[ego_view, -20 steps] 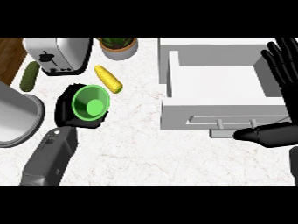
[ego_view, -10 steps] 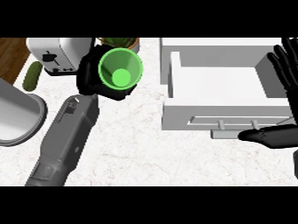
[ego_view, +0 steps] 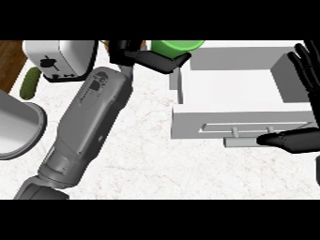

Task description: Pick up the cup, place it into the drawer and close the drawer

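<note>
At the far left you see a big grey cylindrical pot standing on the marble counter, cut off by the view's edge. Just above it lies a green cucumber, near the counter's wooden border, and beside that sits a white toaster with a black lever on its side.

Next comes your left forearm, a long grey shape running up from the lower left toward the top centre. At its end the left hand has its black fingers and thumb curled round the cup. The cup is bright green and plain; you see only the near part of its rim and the side beneath it, below the top band, with a dark finger wrapped across its front. It is held up off the counter, right at the left wall of the open drawer.

The drawer is white, pulled out toward you, with a bar handle on its front face.

At the far right your right hand shows with fingers straight and spread, pointing up along the drawer's right side, the thumb stretched left across the handle's right end. It holds nothing.
</note>
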